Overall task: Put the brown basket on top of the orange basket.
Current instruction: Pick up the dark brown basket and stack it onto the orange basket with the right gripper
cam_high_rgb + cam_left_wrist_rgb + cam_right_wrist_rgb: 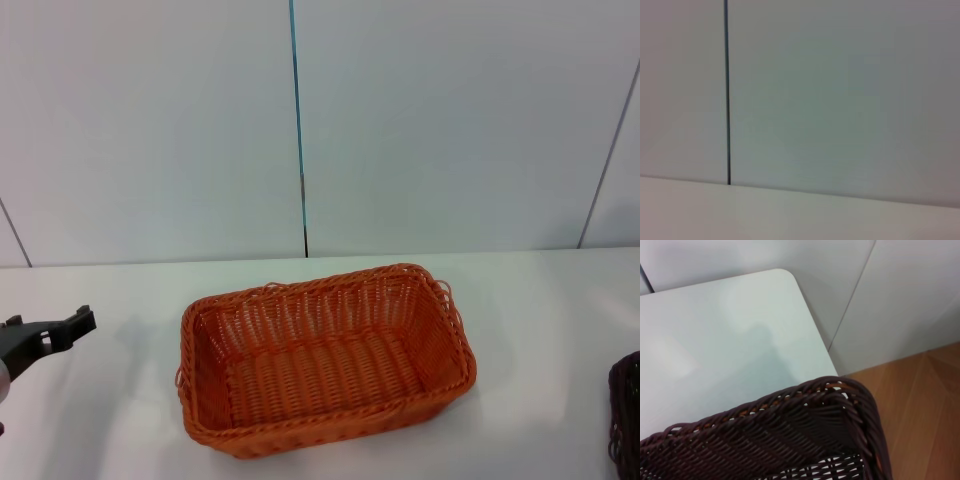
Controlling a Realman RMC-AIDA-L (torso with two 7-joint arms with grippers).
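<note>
We see the orange basket mid-table, the brown basket at the right edge; left gripper clenched.

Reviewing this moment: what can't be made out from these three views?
- Brown basket: head view's right edge cuts off all but a sliver; the right wrist view shows only one corner.
- Right gripper: in no view, so any grip on the basket is unknown.
- Left gripper: cut by the head view's left edge.
- Orange basket: absent from both wrist views.
</note>
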